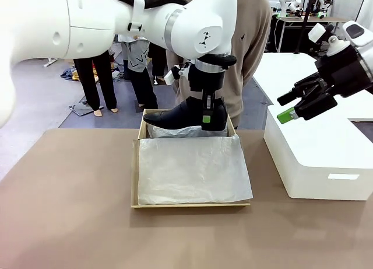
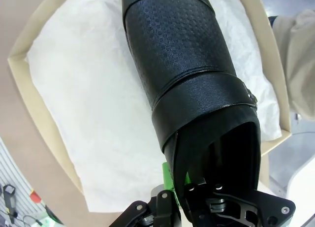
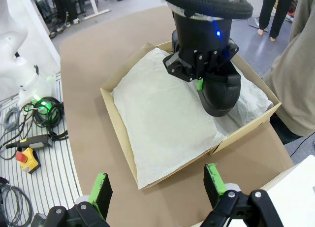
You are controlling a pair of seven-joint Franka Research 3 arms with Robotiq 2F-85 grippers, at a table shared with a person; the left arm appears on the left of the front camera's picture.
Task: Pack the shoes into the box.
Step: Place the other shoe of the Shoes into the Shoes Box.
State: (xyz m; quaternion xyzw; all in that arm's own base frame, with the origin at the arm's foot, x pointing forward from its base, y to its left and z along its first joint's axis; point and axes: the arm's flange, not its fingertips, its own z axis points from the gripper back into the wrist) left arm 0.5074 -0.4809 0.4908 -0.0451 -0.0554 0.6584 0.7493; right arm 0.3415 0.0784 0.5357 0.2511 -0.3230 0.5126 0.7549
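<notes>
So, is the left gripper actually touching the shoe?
Touching. The left wrist view shows the left gripper shut on the shoe, with its green pad pressed against the heel collar.

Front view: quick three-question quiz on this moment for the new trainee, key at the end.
1. True or false: the left gripper is shut on the black shoe at its heel end.
2. Where over the box is the shoe? A) near end B) far end, by the person C) outside it
3. What state is the right gripper in, and what does it hold?
Key: 1 true; 2 B; 3 open, holding nothing.
</notes>
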